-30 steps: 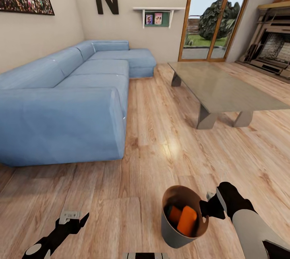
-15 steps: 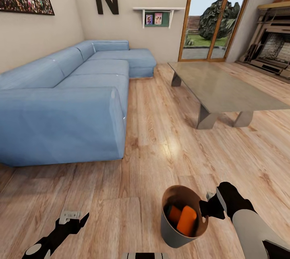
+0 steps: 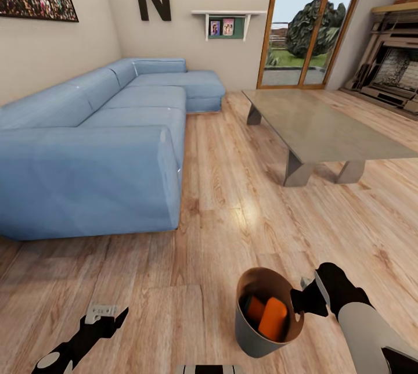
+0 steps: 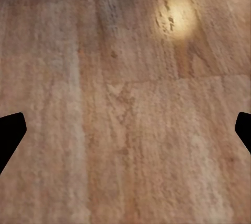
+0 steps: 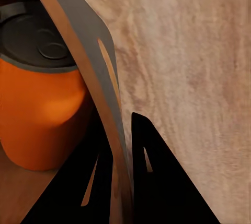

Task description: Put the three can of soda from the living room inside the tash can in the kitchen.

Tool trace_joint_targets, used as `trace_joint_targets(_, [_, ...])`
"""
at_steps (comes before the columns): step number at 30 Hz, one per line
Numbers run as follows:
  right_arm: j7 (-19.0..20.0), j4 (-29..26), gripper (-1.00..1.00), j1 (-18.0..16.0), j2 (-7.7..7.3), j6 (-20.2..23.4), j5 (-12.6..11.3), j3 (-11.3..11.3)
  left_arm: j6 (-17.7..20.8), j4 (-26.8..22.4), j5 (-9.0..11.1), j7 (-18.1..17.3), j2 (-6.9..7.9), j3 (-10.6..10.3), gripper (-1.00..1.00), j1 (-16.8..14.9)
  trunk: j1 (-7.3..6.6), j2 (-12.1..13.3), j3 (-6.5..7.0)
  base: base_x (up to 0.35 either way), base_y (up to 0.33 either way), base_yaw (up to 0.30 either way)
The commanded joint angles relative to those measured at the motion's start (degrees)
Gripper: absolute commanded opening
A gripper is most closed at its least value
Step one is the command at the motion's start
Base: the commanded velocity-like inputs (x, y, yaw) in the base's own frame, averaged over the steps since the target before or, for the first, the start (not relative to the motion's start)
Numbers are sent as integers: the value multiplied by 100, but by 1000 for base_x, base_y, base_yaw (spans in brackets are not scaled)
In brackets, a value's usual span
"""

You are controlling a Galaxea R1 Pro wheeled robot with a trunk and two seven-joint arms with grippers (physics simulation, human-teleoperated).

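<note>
Low at the left, the left gripper (image 3: 107, 317) hangs over bare wood floor (image 3: 220, 229), fingers apart and empty. Behind it runs the blue sofa (image 3: 98, 141), then the glass table (image 3: 325, 130). Right of centre, the bin (image 3: 269, 320) holds two orange cans (image 3: 273, 319), the right gripper (image 3: 302, 299) clamped on its rim.
</note>
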Motion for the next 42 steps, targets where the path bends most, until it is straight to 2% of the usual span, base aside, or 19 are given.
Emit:
trace_joint_targets(1, [35, 2, -100, -2, 0, 25, -161, -13, 0, 4, 0, 0, 0, 0, 100, -2, 0, 0, 0, 0, 0, 0])
trace_joint_targets(12, [35, 2, -100, -2, -3, 21, -161, -11, 0, 25, 0, 0, 0, 0, 100, -3, 25, -14, -221, 0, 0, 0])
trace_joint_targets(36, [34, 2, -100, -2, 10, 16, -161, 1, 0, 29, 0, 0, 0, 0, 100, -3, 25, -14, -221, 0, 0, 0])
trace_joint_targets(37, [34, 2, 100, -2, 8, 16, -161, 1, 0, 28, 0, 0, 0, 0, 100, -4, 25, -14, -221, 0, 0, 0])
trace_joint_targets(42, [34, 2, 100, -2, 9, 16, -161, 1, 0, 26, 0, 0, 0, 0, 100, -2, 25, -14, -221, 0, 0, 0])
